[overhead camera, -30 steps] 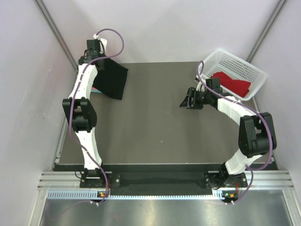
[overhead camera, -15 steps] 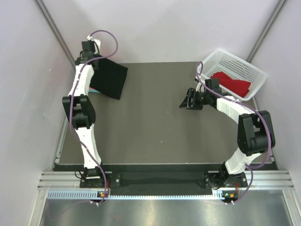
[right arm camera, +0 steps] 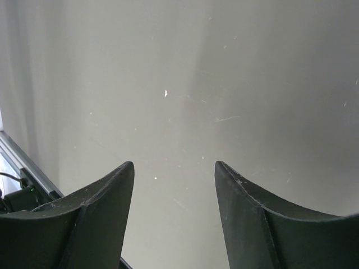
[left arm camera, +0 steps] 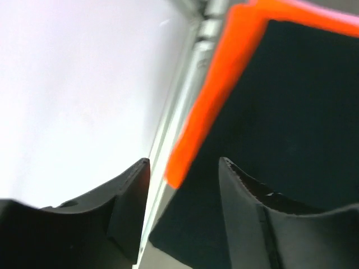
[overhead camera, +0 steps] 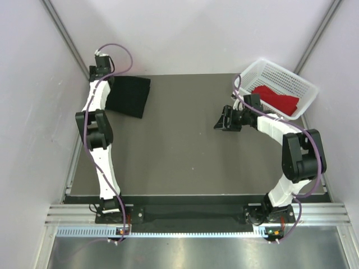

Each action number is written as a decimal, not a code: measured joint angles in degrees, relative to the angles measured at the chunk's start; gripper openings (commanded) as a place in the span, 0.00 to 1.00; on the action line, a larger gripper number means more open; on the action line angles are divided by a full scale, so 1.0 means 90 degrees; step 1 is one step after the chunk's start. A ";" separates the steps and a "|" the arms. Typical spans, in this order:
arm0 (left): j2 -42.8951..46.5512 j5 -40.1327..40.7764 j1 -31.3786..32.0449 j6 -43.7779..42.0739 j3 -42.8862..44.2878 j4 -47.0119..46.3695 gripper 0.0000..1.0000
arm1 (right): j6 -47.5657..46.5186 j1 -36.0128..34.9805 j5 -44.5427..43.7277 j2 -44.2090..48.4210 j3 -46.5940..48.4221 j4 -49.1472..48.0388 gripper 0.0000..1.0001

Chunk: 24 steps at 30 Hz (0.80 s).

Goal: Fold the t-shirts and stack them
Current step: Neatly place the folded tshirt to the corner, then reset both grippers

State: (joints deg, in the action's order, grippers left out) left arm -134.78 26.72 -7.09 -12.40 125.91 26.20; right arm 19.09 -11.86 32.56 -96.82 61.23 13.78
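A folded black t-shirt (overhead camera: pixel 129 96) lies at the table's far left corner. In the left wrist view this black t-shirt (left arm camera: pixel 291 112) rests on an orange t-shirt (left arm camera: pixel 224 73), whose edge sticks out along the left side. My left gripper (overhead camera: pixel 101 72) hangs at that pile's left edge, by the wall. Seen from the wrist, the left gripper (left arm camera: pixel 184 162) is open, with the pile's corner below the gap and nothing pinched. A dark red t-shirt (overhead camera: pixel 275 98) lies in the white basket (overhead camera: pixel 291 75). My right gripper (overhead camera: pixel 224 119) (right arm camera: pixel 174 164) hovers open over bare table.
The white mesh basket stands at the far right corner, just behind the right arm's wrist. A metal rail (left arm camera: pixel 185 95) runs along the table's left edge beside the wall. Grey walls close in on the left, back and right.
My left gripper has opened and let go of the black t-shirt, which has dropped flat onto the pile. The left wrist has drawn back toward the far left corner. The right arm stays put.
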 measured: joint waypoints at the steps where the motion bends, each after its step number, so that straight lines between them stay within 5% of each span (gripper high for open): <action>1: -0.0053 0.0240 -0.0005 0.0070 0.0000 -0.0017 0.59 | -0.0002 0.0000 -0.0017 -0.0012 0.0007 0.0015 0.60; 5: -0.0070 0.0809 -0.0034 0.0515 0.0000 0.0189 0.59 | -0.0039 -0.0002 -0.0126 -0.0005 0.0112 0.0119 0.63; 6: -0.0039 0.0809 -0.0039 0.0733 0.0000 0.0294 0.67 | -0.0049 -0.0002 -0.0165 0.0005 0.0143 0.0151 0.68; 7: 0.0017 0.0709 -0.0039 0.0930 -0.0017 0.0420 0.71 | -0.0046 -0.0002 -0.0211 0.0034 0.0182 0.0223 0.84; 9: 0.0245 0.0396 -0.0041 0.1389 -0.0221 0.0724 0.72 | -0.0051 -0.0012 -0.0340 0.0143 0.0214 0.0391 1.00; 14: 0.1761 -0.0806 0.0136 0.2232 -0.1848 0.1129 0.75 | -0.0019 -0.0141 -0.0644 0.0952 0.0216 0.0913 1.00; 16: 0.2499 -0.1394 0.0359 0.2412 -0.2484 0.1231 0.95 | 0.0017 -0.0245 -0.0743 0.1445 0.0216 0.1064 1.00; 18: 0.3235 -0.2154 0.0692 0.2584 -0.3101 0.1217 0.99 | 0.0053 -0.0350 -0.0821 0.1996 0.0216 0.1183 1.00; 24: 0.5620 -0.4107 0.2669 0.2883 -0.5251 0.0578 0.99 | 0.0318 -0.0423 -0.0969 0.3529 -0.0121 0.1122 1.00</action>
State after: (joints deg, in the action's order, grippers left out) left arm -84.20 -10.24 16.93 13.54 78.65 31.40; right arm 21.96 -15.66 23.83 -65.06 60.14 23.88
